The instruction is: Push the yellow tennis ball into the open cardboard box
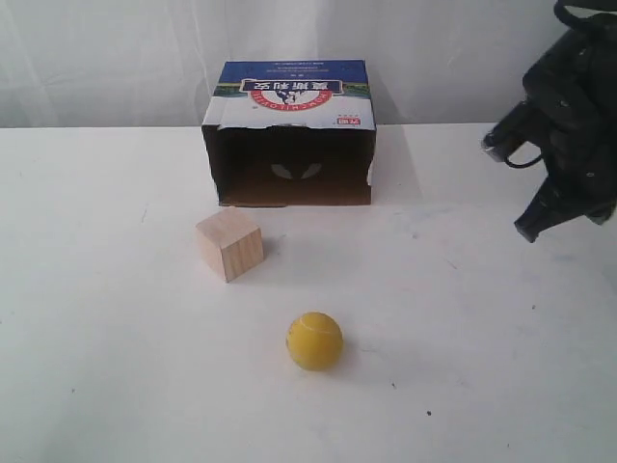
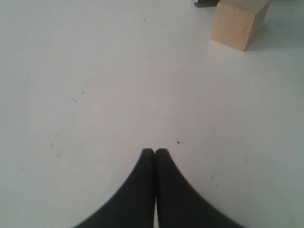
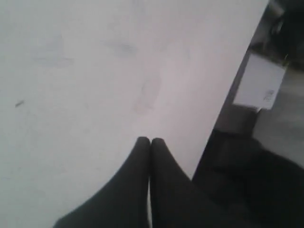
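The yellow tennis ball [image 1: 314, 340] rests on the white table in the near middle of the exterior view. Behind it the open cardboard box [image 1: 288, 135] lies with its dark opening facing the ball, blue-and-white printed top up. My right gripper [image 1: 532, 230] hangs above the table's right side, far from the ball, fingers pressed together and empty, as the right wrist view shows [image 3: 150, 140]. My left gripper [image 2: 155, 151] is shut and empty over bare table; it is out of the exterior view. Neither wrist view shows the ball.
A pale wooden cube [image 1: 229, 243] stands between the box and the ball, a little to the left; its corner also shows in the left wrist view [image 2: 239, 23]. The table's edge [image 3: 228, 90] runs close to my right gripper, with dark floor beyond.
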`<state>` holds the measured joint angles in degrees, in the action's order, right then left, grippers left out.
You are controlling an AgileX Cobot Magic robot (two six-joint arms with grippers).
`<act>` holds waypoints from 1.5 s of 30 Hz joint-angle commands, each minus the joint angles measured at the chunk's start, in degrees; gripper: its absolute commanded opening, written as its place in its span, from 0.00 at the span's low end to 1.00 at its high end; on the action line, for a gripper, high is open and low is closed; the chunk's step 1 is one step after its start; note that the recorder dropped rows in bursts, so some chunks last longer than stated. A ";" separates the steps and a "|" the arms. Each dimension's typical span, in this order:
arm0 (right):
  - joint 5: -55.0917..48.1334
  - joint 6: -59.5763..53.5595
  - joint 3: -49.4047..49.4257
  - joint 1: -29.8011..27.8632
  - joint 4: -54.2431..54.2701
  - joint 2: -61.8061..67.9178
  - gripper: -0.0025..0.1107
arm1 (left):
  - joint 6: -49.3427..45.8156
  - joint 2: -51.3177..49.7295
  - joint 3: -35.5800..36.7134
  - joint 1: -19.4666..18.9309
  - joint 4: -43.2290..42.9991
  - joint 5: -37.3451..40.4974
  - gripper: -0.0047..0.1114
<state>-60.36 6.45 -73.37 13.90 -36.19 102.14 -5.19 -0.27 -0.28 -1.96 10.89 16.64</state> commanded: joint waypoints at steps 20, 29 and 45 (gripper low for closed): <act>25.36 -31.73 -1.93 18.04 63.00 8.49 0.02 | -0.33 0.27 0.28 0.36 4.40 2.24 0.04; 24.13 -31.71 -1.93 18.04 62.88 9.20 0.02 | -0.33 0.27 0.28 0.36 4.40 2.24 0.04; 29.81 -21.26 -2.46 18.04 49.78 8.75 0.02 | -0.19 0.27 0.28 0.36 4.40 2.22 0.04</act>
<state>-32.11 -15.19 -75.35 31.98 14.22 111.46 -5.38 -0.27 -0.28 -1.96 14.32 18.64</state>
